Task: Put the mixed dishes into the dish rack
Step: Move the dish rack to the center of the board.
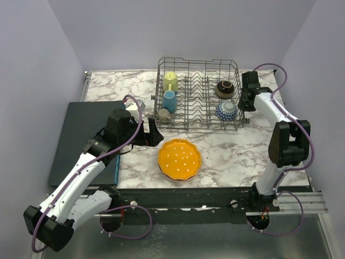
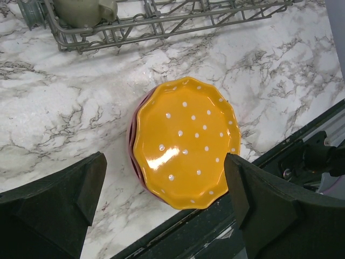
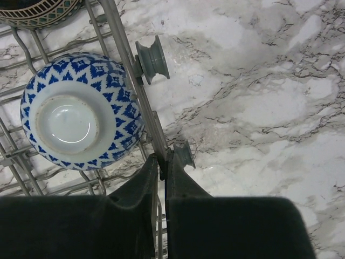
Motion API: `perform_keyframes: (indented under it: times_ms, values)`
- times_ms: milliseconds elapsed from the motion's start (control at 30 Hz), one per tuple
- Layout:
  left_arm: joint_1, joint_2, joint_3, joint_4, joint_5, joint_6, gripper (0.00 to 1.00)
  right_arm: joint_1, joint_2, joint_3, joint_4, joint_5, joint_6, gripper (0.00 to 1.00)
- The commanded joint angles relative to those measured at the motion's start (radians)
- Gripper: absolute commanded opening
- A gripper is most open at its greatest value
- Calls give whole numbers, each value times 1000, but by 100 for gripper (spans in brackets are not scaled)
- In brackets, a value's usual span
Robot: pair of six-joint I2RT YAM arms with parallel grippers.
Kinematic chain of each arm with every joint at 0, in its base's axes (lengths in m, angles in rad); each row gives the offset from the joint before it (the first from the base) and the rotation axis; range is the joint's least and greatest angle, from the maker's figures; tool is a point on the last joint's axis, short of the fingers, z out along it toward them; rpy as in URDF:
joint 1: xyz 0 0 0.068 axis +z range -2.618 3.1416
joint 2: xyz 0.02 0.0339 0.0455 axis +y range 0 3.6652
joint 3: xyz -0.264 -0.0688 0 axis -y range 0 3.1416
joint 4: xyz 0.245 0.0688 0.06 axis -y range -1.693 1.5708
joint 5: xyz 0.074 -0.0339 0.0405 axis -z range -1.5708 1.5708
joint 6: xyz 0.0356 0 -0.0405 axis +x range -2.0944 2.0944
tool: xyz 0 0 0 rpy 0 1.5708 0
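The right gripper point(image 3: 164, 164) pinches the dish rack point(image 3: 128, 65) by its side wire, fingers pressed nearly together, just beside an upturned blue-patterned bowl point(image 3: 81, 110) inside. The left gripper point(image 2: 164, 162) (jaws spread wide) hovers over a scalloped orange plate point(image 2: 186, 143) stacked on a pink plate point(image 2: 131, 145) on the marble table point(image 2: 54, 108).
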Motion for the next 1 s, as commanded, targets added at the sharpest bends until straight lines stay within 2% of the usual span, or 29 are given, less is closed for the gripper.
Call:
perform_keyframes:
  times_ms: [0, 100, 967]
  values:
    - [-2, -19, -11, 14, -27, 16, 99, 1, -23, -46, -8, -86, 39, 4]
    - [-2, -22, -12, 14, -30, 16, 99, 1, -49, -72, 1, -111, 49, 0]
    - [-2, -26, -12, 10, -63, 18, 99, 41, -340, -428, 132, -468, 175, 0]
